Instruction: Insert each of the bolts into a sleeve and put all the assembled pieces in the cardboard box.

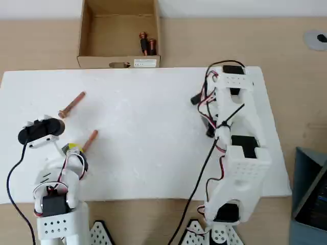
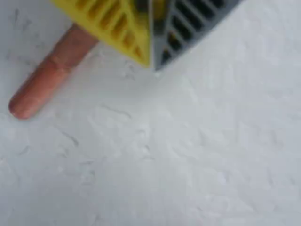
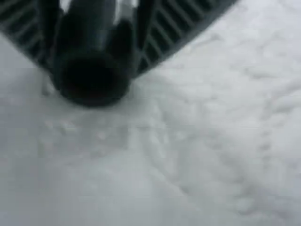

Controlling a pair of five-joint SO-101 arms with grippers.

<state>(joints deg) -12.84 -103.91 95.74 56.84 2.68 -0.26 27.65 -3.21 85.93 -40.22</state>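
Cardboard box [image 1: 85, 35] at the bench's far edge holds two assembled pieces [image 1: 146, 44] in the high view; a loose bolt [image 1: 71, 104] lies diagonally on the foam [image 1: 153, 132], head toward the near left. Left wrist view: left jaws are shut, empty; a second bolt [image 2: 49, 75] lies partly behind the yellow jaw, slanting across the foam. Right wrist view: right jaws clamp a black sleeve [image 3: 89, 82], end-on.

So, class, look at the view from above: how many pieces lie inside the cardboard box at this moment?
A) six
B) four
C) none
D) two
D: two pieces lie side by side in the cardboard box, near its right-hand wall in the high view, and the rest of its floor is bare.
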